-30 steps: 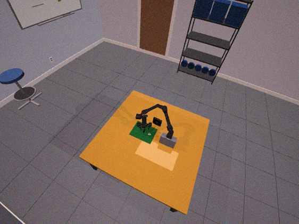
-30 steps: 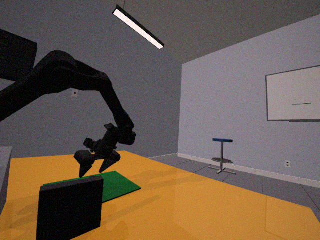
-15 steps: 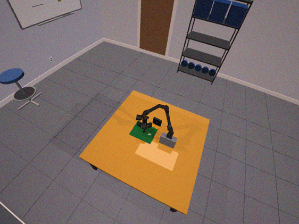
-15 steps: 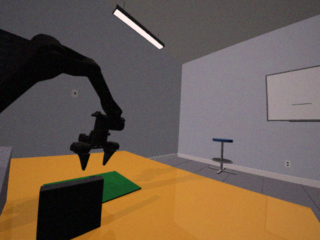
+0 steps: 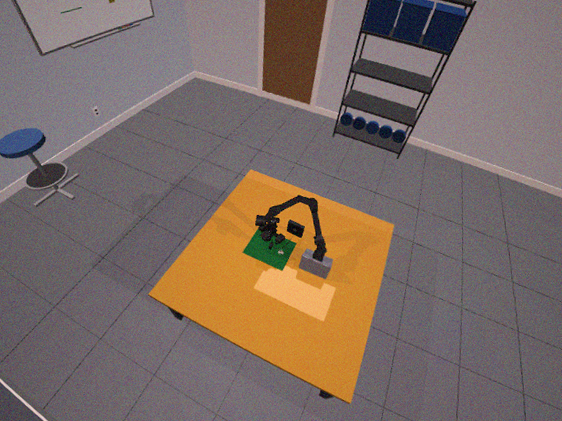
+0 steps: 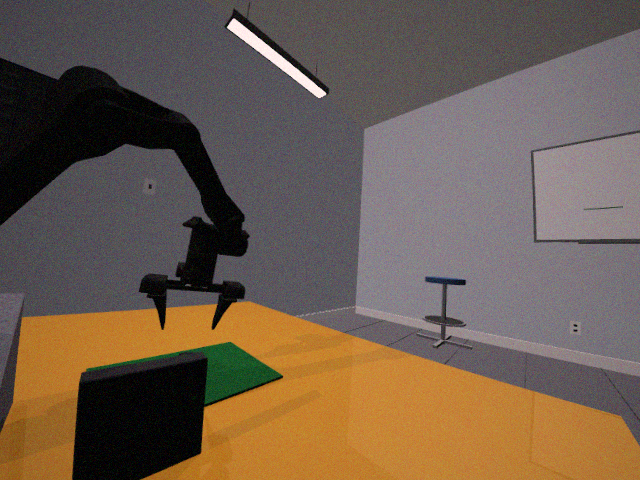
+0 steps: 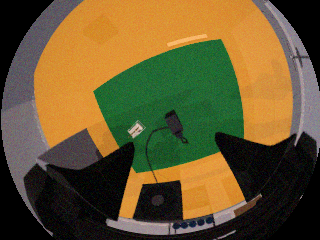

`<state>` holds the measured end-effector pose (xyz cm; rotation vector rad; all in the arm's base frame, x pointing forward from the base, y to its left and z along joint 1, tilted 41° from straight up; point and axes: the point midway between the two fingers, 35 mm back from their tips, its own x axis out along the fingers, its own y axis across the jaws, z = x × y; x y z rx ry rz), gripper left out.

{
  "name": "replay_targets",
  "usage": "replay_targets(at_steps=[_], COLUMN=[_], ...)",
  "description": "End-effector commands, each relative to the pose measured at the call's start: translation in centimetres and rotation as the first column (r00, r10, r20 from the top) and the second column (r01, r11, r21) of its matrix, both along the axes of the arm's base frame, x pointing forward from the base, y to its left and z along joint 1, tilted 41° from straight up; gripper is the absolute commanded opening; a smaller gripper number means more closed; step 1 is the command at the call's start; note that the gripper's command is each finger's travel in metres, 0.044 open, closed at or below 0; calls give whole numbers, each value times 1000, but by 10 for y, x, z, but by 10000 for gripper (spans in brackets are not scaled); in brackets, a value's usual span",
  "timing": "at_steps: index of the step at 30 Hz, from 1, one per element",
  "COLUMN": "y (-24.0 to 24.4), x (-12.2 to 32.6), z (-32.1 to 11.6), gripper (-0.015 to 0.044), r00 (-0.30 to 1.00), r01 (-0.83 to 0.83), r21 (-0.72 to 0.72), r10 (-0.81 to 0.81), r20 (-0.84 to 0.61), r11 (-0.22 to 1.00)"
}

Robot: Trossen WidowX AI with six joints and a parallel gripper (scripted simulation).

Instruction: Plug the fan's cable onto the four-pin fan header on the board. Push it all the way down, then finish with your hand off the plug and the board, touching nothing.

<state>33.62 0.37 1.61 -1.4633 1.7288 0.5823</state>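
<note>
"Fan cable [image 7: 147,146], thin and black: where?"

"Curving from the square black fan [image 5: 295,228] [image 6: 139,418] [image 7: 160,200], at six o'clock in the wrist view, to a dark boxy plug [image 7: 173,122] over the flat green board [image 5: 259,252] [image 6: 232,369] [image 7: 200,75], near its middle. I can't tell if it's seated."

"And the black end effector [image 5: 275,243] [image 6: 187,328] [image 7: 175,142]?"

"Tapered fingers wide apart, holding nothing, above the board on the smooth orange bench [image 5: 216,277] [image 6: 465,413] [image 7: 65,90]."

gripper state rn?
Gripper: open, nothing between the fingers, up above the green board.
</note>
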Motion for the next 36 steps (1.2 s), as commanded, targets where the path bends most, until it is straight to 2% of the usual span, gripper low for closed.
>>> replay_targets(at_steps=[1,4,6,17,26,36], y=[12,18,21,33,41,51], x=[1,1,1,-1,-2,-4], z=[12,16,19,29,36,44], gripper=[440,440,440,440,440,440], r00=[792,594,502,-32,-473,-844], r01=[482,637,685,794,702,428], r21=[72,163,207,473,702,899], r10=[-469,-614,-658,-751,-658,-400], r20=[391,520,562,660,586,357], r11=[873,753,699,382,121,-99])
